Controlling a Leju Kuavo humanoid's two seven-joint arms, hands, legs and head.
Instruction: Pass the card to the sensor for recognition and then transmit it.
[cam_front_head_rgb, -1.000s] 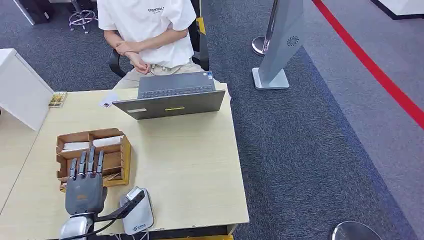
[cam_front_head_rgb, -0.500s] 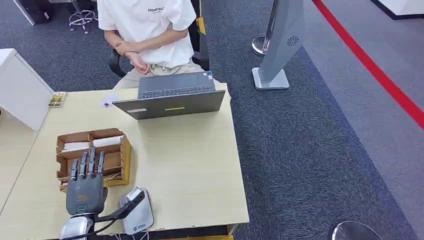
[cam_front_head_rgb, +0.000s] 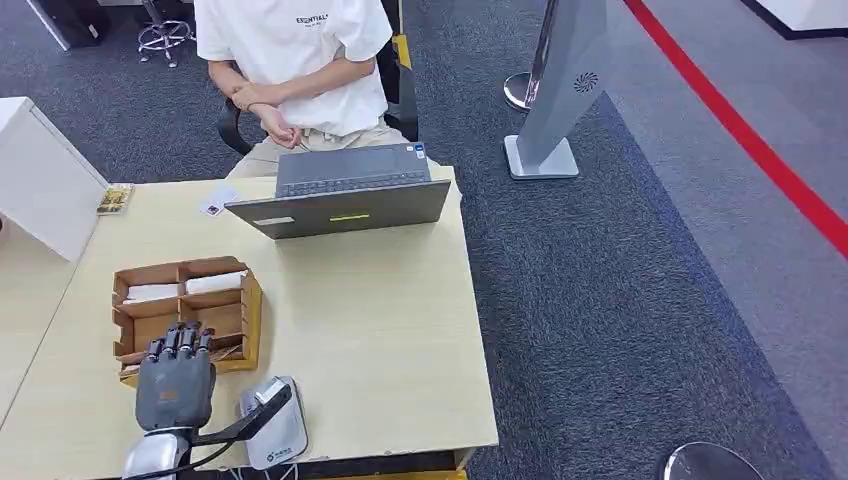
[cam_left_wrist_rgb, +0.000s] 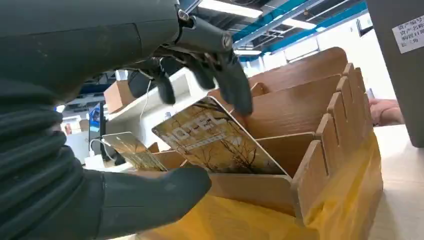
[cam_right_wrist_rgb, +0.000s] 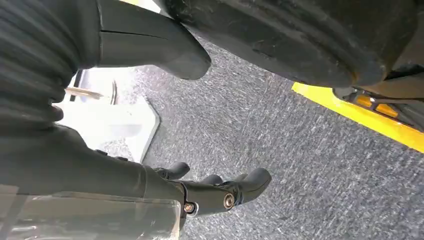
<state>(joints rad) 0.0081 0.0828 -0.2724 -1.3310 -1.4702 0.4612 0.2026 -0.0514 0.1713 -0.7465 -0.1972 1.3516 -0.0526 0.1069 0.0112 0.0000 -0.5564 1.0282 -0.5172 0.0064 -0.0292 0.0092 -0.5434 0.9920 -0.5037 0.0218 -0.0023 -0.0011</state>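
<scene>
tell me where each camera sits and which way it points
Head view: high on the body, facing forward and down at the table; left hand enters from below.
Left wrist view: behind the left hand, facing the wooden box; fingers touch a card.
Right wrist view: on the hanging arm, facing carpet; right hand holds nothing.
Head and left wrist views share the box and left hand.

A pale wooden table (cam_front_head_rgb: 380, 330) stands on grey carpet (cam_front_head_rgb: 620, 300); a red floor line (cam_front_head_rgb: 760, 150) crosses beside a grey stand (cam_front_head_rgb: 560, 90).
</scene>
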